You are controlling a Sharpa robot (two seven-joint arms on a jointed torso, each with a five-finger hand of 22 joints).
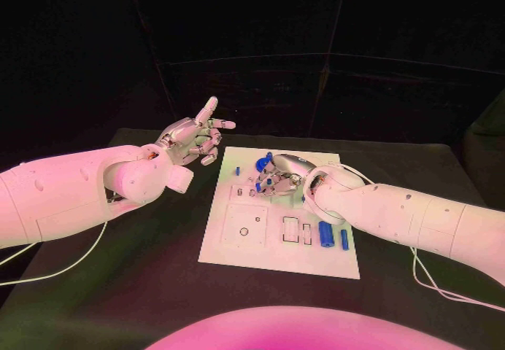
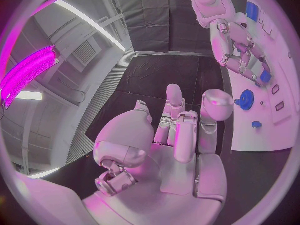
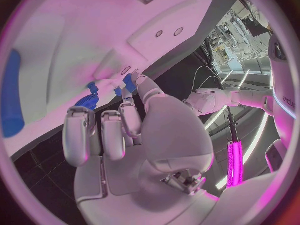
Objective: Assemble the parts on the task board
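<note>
The white task board (image 1: 244,246) lies in the middle of the black table. My right hand (image 1: 282,175) hovers low over the board's far half, fingers curled down, and pinches a small blue part (image 2: 265,76) at its fingertips. Right beside those fingertips a round blue part (image 2: 247,99) sits on the board, also seen as the round blue part (image 3: 84,102). Two blue cylinders (image 1: 326,235) lie side by side near the board's right edge. My left hand (image 1: 195,140) is raised off the board's far left corner, holding nothing, with one finger pointing up.
A tiny blue piece (image 1: 238,170) stands near the board's far left edge. Rectangular and round recesses (image 1: 248,219) mark the board's near half. Black table (image 1: 137,277) surrounds the board. White cables (image 1: 431,281) trail from my arms.
</note>
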